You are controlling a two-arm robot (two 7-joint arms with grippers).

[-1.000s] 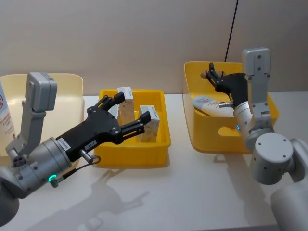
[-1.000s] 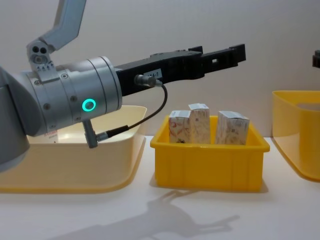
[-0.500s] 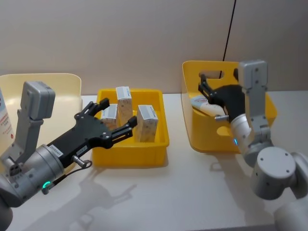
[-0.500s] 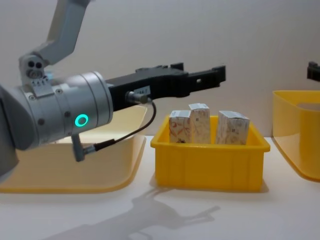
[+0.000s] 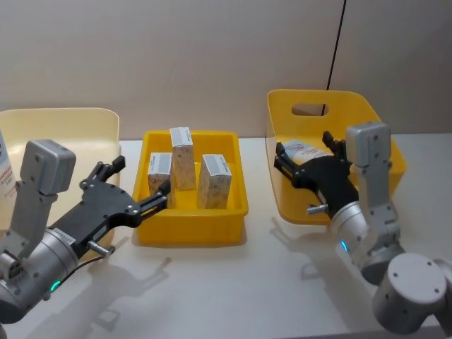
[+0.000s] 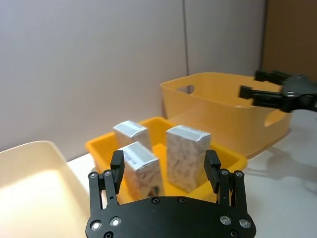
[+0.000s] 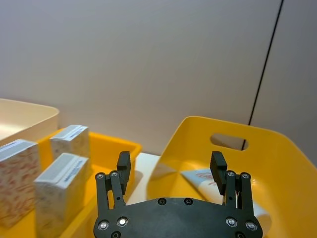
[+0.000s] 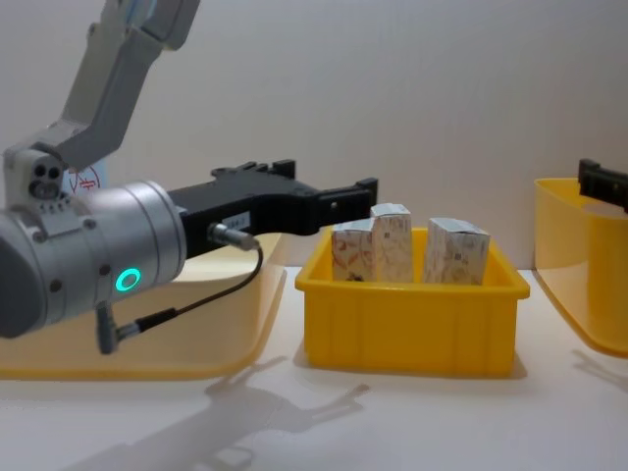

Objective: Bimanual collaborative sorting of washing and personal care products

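I am looking down at a pale table (image 5: pixel 247 282) with three bins in a row. In the middle stands a small yellow bin (image 5: pixel 191 229) holding three white cartons with orange-red print and grey-blue tops, all upright. The back carton (image 5: pixel 182 147) is nearest the wall, the left carton (image 5: pixel 159 171) is just in front of it and to its left, and the right carton (image 5: pixel 214 180) stands close beside them on the other side. My left gripper (image 5: pixel 141 176) hovers at the left rim of this bin, fingers spread wide and holding nothing. It points toward the cartons, and the left wrist view shows the left and right cartons framed between the two fingertips but farther off, with a clear gap. From the chest view it sits a little above the bin's rim, level with the carton tops. Behind that arm, at the far left, is a wide cream bin (image 5: pixel 63 116). On the right is a large yellow bin (image 5: pixel 353 113) with a handle slot in its back wall. A pale squeeze tube (image 7: pixel 198 178) lies inside it. My right gripper (image 5: pixel 304 147) hangs at the near left side of this bin, released and empty, with the tube lying ahead of its fingertips, apart from them.
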